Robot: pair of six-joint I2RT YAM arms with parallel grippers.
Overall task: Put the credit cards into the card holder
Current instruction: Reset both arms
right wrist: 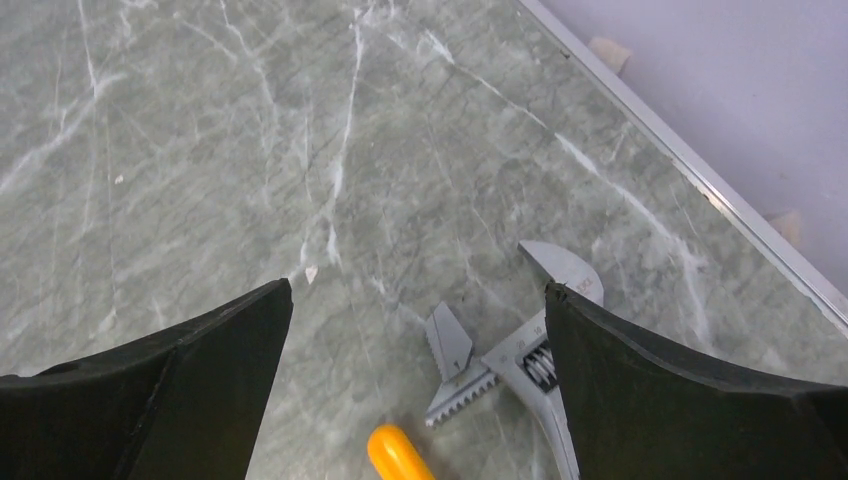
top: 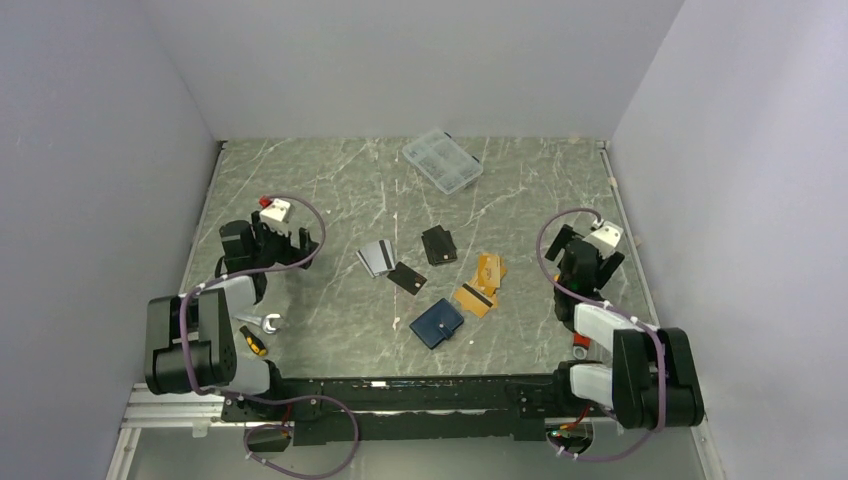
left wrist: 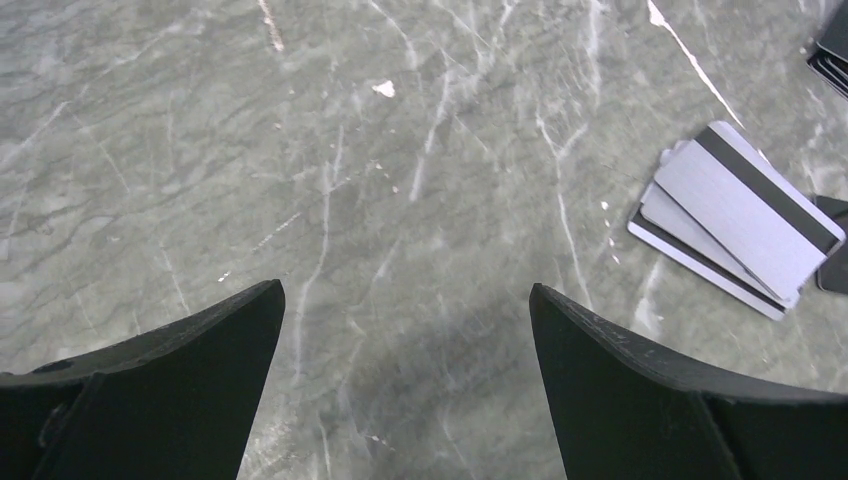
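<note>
The left gripper (left wrist: 405,288) hangs spread wide over bare marble with nothing between its fingers. Just to its right is a fanned stack of silver magnetic-stripe cards (left wrist: 740,215), lying loose on the table (top: 330,200). Next to the stack lies a single black card (top: 406,277), also loose. Beyond that, near the middle, a small stack of black cards lies loose. Nearer the arms lies a blue snap-closure card holder (top: 437,323), shut. That is the holder meant. Right of these, several orange cards (top: 488,268) lie in a loose group, apart from the holder. The right gripper (right wrist: 418,286) is likewise wide open and holds nothing. It hovers over the marble close to the table's right edge, with an adjustable wrench (right wrist: 520,350) below it. At least four groups of cards are therefore visible outside any holder, and whether the holder already holds cards is hidden. As I judge it, most of the work remains, since every visible card has yet to be gathered and slotted in.
</note>
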